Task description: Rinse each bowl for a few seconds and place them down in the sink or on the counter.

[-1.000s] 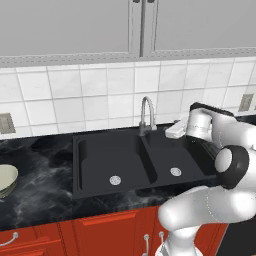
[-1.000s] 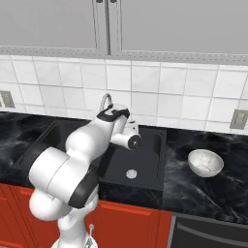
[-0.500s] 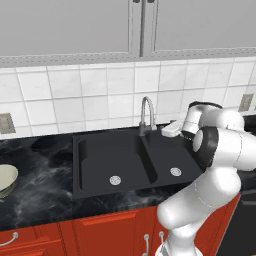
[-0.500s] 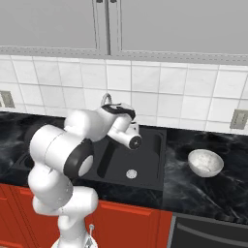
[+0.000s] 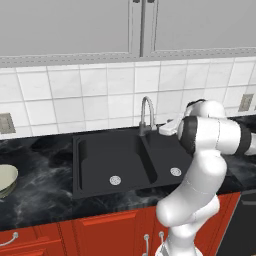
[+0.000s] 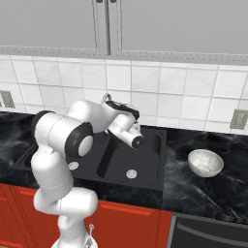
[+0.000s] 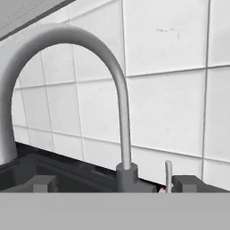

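The black double-basin sink (image 5: 100,155) (image 6: 151,162) is set in the black marble counter (image 5: 40,200) (image 6: 213,193). A greenish-cream bowl (image 5: 5,179) sits on the counter at the far left edge. On the counter right of the sink rests a white-grey bowl (image 6: 205,162). My gripper (image 5: 165,128) (image 7: 117,184) hovers behind the right basin, pointed at the steel gooseneck faucet (image 5: 146,112) (image 7: 121,103). It is open and empty. Its fingertips (image 7: 42,183) stand either side of the faucet base, with a thin lever (image 7: 168,173) between them.
A white tiled wall (image 5: 100,95) rises behind the sink, with grey cupboards (image 5: 75,25) above. Red cabinet fronts (image 5: 100,230) run below the counter. My arm's elbow (image 5: 215,135) reaches over the sink.
The hand has shifted slightly left, closer to the faucet, while the arm's elbow rose. The jaws stayed open and both bowls have not moved.
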Controlling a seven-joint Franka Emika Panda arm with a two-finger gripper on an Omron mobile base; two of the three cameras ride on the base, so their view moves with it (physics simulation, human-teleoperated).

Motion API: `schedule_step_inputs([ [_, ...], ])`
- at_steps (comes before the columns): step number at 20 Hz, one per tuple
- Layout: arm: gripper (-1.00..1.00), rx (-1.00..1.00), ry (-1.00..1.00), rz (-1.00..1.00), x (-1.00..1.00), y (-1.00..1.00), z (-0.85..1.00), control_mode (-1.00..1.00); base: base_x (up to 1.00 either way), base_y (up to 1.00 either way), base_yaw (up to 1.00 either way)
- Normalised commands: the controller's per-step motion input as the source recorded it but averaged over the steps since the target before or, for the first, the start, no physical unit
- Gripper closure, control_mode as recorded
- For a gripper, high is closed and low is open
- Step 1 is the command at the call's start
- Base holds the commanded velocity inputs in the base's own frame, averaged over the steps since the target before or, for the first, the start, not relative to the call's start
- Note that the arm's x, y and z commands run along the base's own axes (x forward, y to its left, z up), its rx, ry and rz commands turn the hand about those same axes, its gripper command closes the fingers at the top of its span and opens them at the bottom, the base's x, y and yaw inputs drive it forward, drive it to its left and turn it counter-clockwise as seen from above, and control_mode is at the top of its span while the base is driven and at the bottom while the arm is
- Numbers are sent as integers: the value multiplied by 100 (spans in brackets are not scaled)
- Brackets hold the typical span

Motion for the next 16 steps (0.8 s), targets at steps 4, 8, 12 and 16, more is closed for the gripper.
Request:
schedule_step_inputs([
  [4, -100, 2, 0, 0, 36, 0, -15, -100, 0, 0, 0],
  [8, -100, 1, 0, 0, 33, 0, -14, -100, 0, 0, 0],
  [12, -100, 2, 0, 0, 32, 0, -15, -100, 0, 0, 0],
  [16, -100, 1, 0, 0, 32, 0, -13, -100, 0, 0, 0],
])
